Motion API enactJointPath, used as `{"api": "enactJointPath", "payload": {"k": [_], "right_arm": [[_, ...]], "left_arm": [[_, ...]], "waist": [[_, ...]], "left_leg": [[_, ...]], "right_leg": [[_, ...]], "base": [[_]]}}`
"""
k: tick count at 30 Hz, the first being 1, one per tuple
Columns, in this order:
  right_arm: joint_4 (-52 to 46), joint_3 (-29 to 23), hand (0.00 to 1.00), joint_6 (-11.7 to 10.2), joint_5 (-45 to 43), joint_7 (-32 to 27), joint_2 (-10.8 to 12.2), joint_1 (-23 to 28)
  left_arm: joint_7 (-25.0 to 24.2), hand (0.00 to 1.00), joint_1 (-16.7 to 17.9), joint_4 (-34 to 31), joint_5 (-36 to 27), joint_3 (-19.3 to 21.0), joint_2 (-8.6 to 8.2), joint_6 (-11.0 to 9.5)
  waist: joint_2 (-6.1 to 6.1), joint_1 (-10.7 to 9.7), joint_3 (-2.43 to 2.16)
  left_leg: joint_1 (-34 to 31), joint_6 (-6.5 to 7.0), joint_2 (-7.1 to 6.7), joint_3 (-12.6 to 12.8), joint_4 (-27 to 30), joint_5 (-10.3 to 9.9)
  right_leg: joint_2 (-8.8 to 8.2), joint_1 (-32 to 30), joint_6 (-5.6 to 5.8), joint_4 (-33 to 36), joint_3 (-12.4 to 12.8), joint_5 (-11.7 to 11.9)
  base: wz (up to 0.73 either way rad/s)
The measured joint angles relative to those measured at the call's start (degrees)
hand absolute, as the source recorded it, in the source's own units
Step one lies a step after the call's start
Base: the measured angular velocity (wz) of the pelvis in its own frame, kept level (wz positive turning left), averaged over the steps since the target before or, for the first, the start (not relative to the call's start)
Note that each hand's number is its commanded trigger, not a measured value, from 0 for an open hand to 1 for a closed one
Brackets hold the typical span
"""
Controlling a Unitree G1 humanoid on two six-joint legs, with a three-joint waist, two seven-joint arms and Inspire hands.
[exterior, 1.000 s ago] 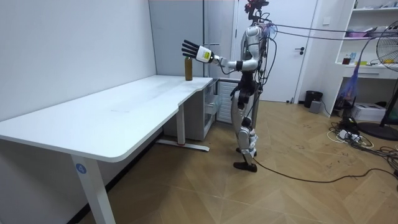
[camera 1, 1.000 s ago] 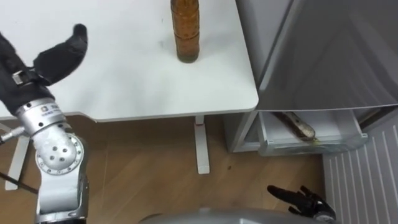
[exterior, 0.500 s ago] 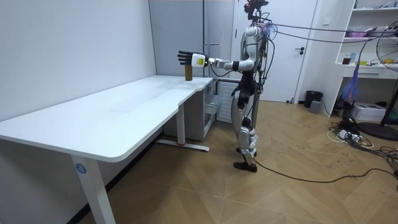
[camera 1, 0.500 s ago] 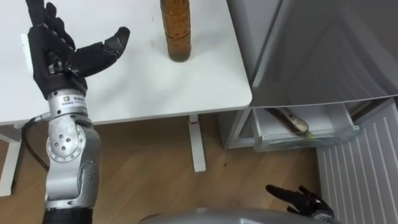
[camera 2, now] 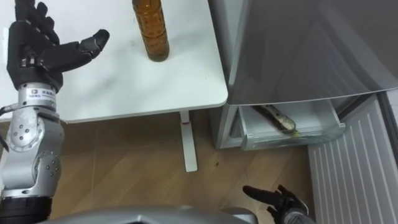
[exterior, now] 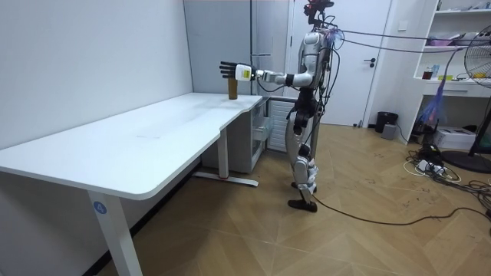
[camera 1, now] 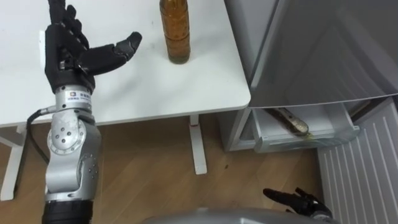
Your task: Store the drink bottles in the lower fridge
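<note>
Left hand (camera 1: 74, 53) poised beside the amber drink bottle (camera 1: 176, 31).
The bottle stands upright near the right edge of the white table (camera 1: 211, 81), next to the fridge. The left hand hovers left of it, fingers spread wide and empty, thumb toward it, likely ready to wrap round. The lower fridge drawer (camera 1: 323, 144) sits open to receive it. The right hand (camera 1: 298, 200) hangs low, loose and empty.

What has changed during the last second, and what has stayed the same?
The left hand has moved in over the table towards the brown bottle; it is open and apart from the bottle. Nothing was grasped. The bottle stands upright where it was, the right hand hangs low and open, and the lower fridge drawer stays pulled out.
</note>
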Motion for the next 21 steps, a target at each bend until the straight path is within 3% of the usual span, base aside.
{"api": "enactJointPath", "payload": {"k": [7,21], "right_arm": [[-0.1,0.0,0.00,2.1,0.0,1.0,0.0,-0.4],[0.0,1.2,0.00,2.3,-0.9,1.0,0.0,-0.8]], "left_arm": [[-3.8,0.00,-1.4,-0.2,0.0,-0.1,0.02,2.6],[-6.8,0.00,-2.5,-0.2,0.0,-0.2,0.06,3.8]], "waist": [[0.06,-1.0,0.01],[0.05,-1.1,0.19]], "left_leg": [[0.0,0.00,0.07,0.6,0.0,0.0],[0.0,0.00,0.14,1.3,0.0,0.0]], "right_leg": [[0.07,-0.2,0.00,0.0,0.5,0.0],[0.06,-0.5,0.00,0.1,0.6,0.0]], "base": [[-0.04],[0.00]]}}
